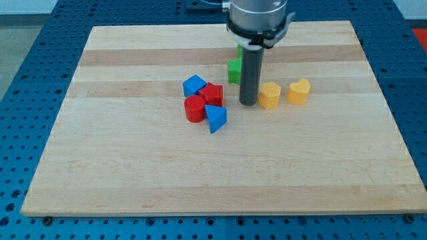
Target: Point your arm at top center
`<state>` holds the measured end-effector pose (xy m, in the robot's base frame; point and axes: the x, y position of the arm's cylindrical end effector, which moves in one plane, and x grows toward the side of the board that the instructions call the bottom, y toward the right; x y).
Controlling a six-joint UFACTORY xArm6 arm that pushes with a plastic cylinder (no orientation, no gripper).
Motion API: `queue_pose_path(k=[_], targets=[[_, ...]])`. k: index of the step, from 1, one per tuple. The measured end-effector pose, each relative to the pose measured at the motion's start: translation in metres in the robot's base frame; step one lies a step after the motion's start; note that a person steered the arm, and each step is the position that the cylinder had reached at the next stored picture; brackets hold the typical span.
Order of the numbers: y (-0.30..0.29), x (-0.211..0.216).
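No pincer fitted; tip [248, 103] beside yellow plastic hexagonal block [269, 96]. Risk: heading topward, shoving green plastic block [234, 70] off wooden bench [133, 167].

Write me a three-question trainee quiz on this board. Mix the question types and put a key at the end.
1. True or false: my tip touches the red cylinder.
2. Which block lies nearest my tip? A) yellow hexagonal block B) blue triangular block C) yellow heart-shaped block
3. Fill in: the rod partly hides a ____ block toward the view's top.

Key:
1. False; the tip stands apart from it, toward the view's right.
2. A
3. green
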<state>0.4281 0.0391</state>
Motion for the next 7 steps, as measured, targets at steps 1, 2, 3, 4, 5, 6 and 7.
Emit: queue_pose_path(k=[1,2,3,4,5,6,7], targets=[[-0.029,0.010],[-0.068,0.009],[-0.103,0.007],[-0.122,0.006],[-0.121,0.005],[-0.120,-0.014],[-0.121,-0.033]])
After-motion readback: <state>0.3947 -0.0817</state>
